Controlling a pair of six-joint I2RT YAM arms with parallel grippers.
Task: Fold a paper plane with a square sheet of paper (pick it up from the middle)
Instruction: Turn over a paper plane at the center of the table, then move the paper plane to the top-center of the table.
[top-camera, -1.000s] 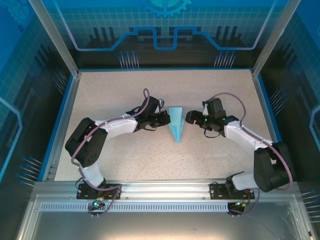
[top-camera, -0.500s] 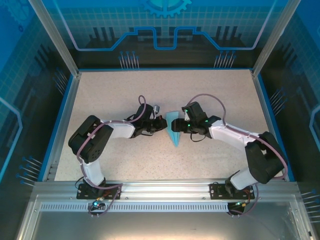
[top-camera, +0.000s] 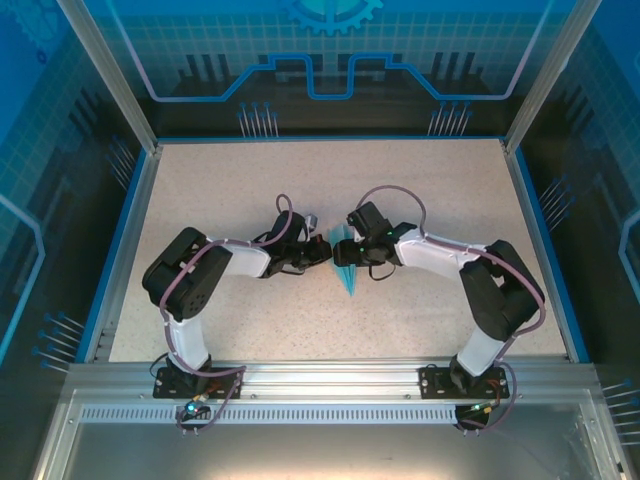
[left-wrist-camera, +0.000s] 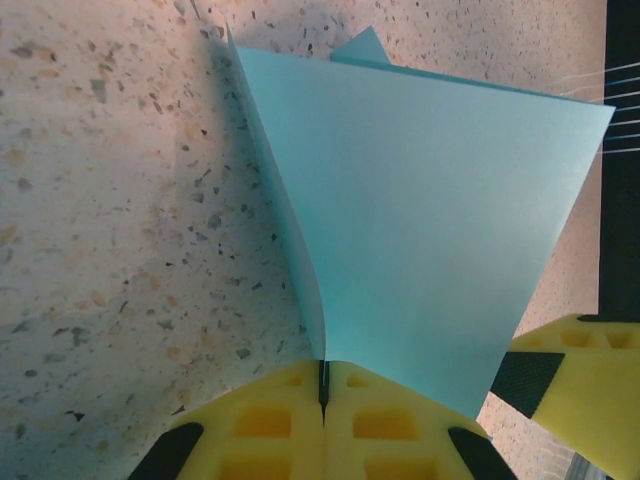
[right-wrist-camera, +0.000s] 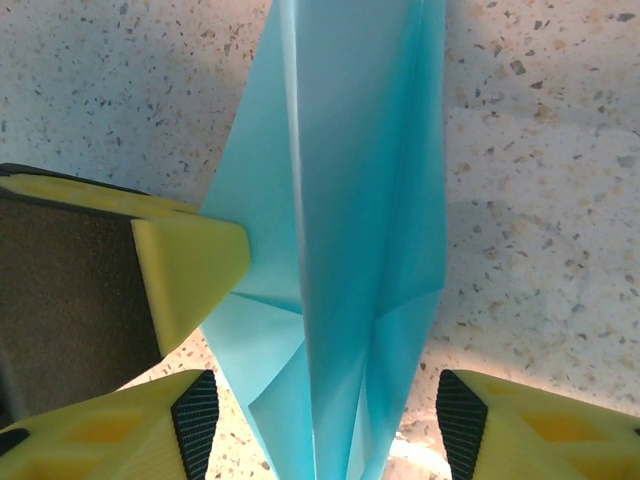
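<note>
A speckled beige counter (top-camera: 430, 190) is seen from above. The left arm (top-camera: 215, 262) and right arm (top-camera: 450, 255) are bent inward so that their tips meet at its middle. The left end effector (left-wrist-camera: 323, 385) is closed, and an edge of the plane (left-wrist-camera: 430, 200) is pinched in the seam between its yellow fingers (left-wrist-camera: 260, 430). The right end effector (right-wrist-camera: 325, 400) is held open astride the plane, one finger at each side. The plane, pale blue and pointed, is found at mid-counter, its tip turned toward the arm bases.
</note>
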